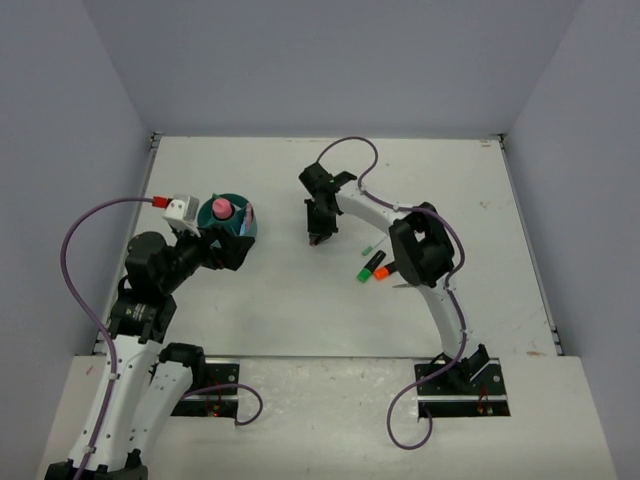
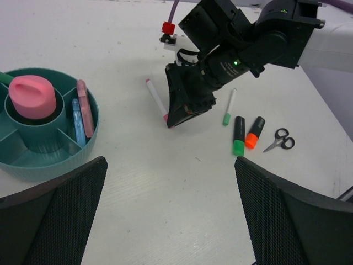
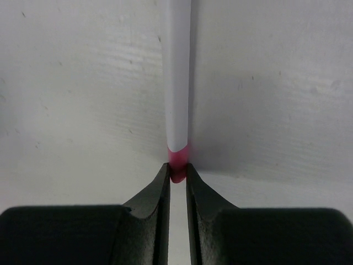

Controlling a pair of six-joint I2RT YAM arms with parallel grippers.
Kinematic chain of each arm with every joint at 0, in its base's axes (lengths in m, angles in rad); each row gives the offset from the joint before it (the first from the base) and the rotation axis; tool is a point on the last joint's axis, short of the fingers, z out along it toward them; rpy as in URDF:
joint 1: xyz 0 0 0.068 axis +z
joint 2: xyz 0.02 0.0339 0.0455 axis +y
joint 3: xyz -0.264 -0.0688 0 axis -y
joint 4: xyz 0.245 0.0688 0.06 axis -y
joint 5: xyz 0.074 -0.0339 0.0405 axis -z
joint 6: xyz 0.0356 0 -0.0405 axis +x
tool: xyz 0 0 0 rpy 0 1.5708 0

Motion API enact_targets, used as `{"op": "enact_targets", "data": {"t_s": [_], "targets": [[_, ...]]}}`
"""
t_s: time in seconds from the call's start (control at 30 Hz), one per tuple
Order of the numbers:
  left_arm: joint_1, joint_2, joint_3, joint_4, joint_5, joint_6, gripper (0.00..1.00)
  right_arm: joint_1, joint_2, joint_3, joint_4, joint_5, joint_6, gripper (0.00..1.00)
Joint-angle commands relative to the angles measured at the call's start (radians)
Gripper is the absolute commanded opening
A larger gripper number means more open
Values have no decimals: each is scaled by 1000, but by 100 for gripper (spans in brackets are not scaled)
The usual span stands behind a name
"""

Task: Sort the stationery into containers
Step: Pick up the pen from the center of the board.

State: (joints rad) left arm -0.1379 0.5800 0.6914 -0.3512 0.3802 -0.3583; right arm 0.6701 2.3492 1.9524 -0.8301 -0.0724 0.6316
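Teal plastic organiser (image 2: 83,146) is sitting at about 9 o'clock on the table (image 1: 300,310) in the top view. It is already holding a pink stubby tube (image 2: 32,95) in its centre well, plus a pink clip (image 2: 84,107) and a blue clip (image 2: 78,121) lying side by side in an outer compartment on its 3 o'clock side, and a green item at the back left. The right gripper (image 3: 177,172) is working at mid-table, its jaws pinching down to a narrow gap on the pink end of a white pen (image 3: 178,72). The pen is lying flat on the table as far as the wrist view shows, not yet lifted, with its barrel running off toward 12 o'clock from the fingertips. The left gripper (image 2: 169,165) is hovering just at the organiser's 6 o'clock with its jaws spread fully wide, carrying nothing. Loose on the table, trailing off at 4 o'clock from the right gripper, are a green-capped pen (image 2: 229,106), a green highlighter (image 2: 238,136), an orange highlighter (image 2: 253,133) and, farthest out, the scissors (image 2: 280,139). By this count the sorting is running just short of half: four items are in, one is being gripped and four are waiting. The organiser's near-side compartments are showing nothing, and its far left is cut off by the frame.
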Motion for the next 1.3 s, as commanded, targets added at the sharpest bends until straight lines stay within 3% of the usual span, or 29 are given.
{"op": "enact_targets", "data": {"t_s": [0.0, 0.37, 0.5, 0.7, 0.9, 1.1, 1.27], "targets": [[-3, 31, 0, 74, 74, -40, 100, 28, -193, -168, 136, -9, -76, 0], [-5, 129, -74, 355, 259, -205, 100, 97, -626, -536, 365, -55, -181, 0], [-5, 192, -120, 533, 392, -306, 100, 138, -742, -645, 424, -164, -279, 0], [-10, 238, -146, 716, 463, -393, 100, 201, -858, -696, 434, -235, -335, 0], [-24, 268, -143, 707, 448, -402, 98, 212, -954, -739, 494, -320, -325, 0], [-47, 276, -147, 757, 441, -445, 91, 228, -961, -723, 507, -416, -328, 0], [-105, 288, -139, 895, 475, -511, 86, 242, -951, -688, 498, -419, -329, 0]]}}
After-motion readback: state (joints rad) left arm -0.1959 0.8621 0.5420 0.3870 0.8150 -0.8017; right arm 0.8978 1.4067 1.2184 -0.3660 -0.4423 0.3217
